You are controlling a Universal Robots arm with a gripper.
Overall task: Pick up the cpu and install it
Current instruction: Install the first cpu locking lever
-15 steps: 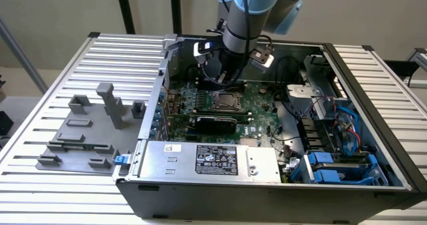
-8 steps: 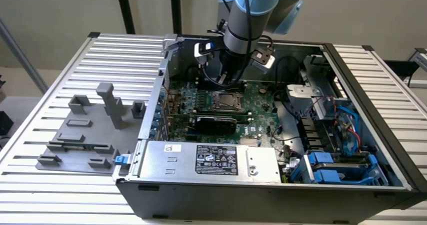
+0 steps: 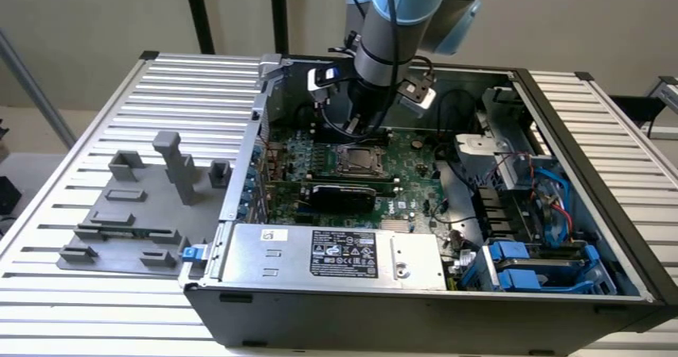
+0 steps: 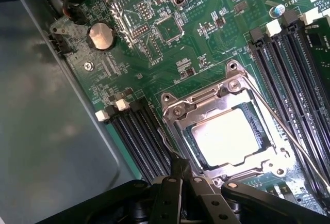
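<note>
A: The cpu [image 4: 233,136] is already lying in the socket [image 4: 229,131] on the motherboard [image 4: 170,53], inside the open computer case [image 3: 593,135]. You can see its shiny top framed by the metal socket bracket in the wrist view.

B: So what are you holding with the gripper [image 4: 180,170]?

A: Nothing, as far as you can tell. Your fingers are closed together, tips meeting just beside the socket's edge, next to the black memory slots [image 4: 139,136]. The chip sits apart from them.

B: Why does the chip lie where it does?

A: It rests flat and face up, its edges running parallel with the socket frame, which I judge is what seating calls for. It is near square, so you get no real long axis; its sides run parallel to the memory slots as the wrist camera frames them.

B: And the wire lever [image 4: 289,131]?

A: It runs along one side of the socket, seemingly unlatched, which would leave the chip loose rather than clamped.

B: The grey fixture plate [image 3: 138,206]?

A: It sits outside the case, on the exterior view's left, with a thin green memory stick lying in its holders.
</note>
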